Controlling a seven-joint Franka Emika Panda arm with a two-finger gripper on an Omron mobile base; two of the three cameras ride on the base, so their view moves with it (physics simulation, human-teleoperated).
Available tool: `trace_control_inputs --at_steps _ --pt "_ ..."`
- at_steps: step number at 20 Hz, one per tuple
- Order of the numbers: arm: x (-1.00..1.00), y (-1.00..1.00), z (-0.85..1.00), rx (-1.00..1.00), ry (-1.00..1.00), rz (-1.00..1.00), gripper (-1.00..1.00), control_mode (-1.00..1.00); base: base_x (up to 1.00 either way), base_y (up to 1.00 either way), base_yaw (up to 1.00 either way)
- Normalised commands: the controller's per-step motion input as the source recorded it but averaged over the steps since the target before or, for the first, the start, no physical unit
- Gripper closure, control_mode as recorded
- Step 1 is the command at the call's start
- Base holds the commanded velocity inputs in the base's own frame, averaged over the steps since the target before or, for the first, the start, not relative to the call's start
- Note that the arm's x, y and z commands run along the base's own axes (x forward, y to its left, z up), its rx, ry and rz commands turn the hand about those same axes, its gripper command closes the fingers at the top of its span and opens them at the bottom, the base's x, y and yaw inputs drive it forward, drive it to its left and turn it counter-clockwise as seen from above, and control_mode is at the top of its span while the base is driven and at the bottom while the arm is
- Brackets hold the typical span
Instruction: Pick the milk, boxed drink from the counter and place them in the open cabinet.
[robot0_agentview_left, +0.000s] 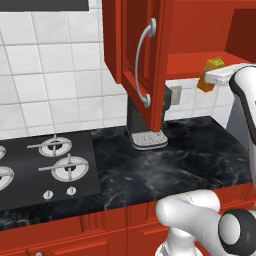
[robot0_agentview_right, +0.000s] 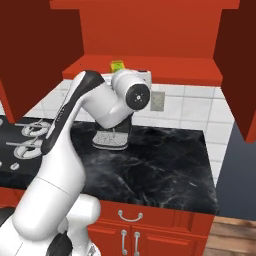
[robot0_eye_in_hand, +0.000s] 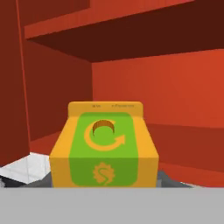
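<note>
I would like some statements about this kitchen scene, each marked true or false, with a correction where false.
1. The gripper holds the boxed drink. True.
2. The boxed drink stands on the counter. False: it is held up at the open cabinet, near its shelf.
3. The cabinet door is closed. False: it is swung open.
4. A stove lies at the left of the counter. True.
5. The boxed drink is blue. False: it is orange-yellow with green.
</note>
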Motion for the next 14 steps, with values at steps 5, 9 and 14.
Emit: trace_control_inputs --at_steps 5,9,14 --pt "0.01 -0.02 0.41 0.0 -0.02 -0.04 1.0 -1.0 0.0 0.0 0.0" --pt "0.04 0.08 0.03 -0.08 -0.09 0.0 1.0 -1.0 0.0 0.0 0.0" --pt "0.02 0.17 0.0 -0.11 -0.03 0.0 1.0 -1.0 0.0 0.0 0.0"
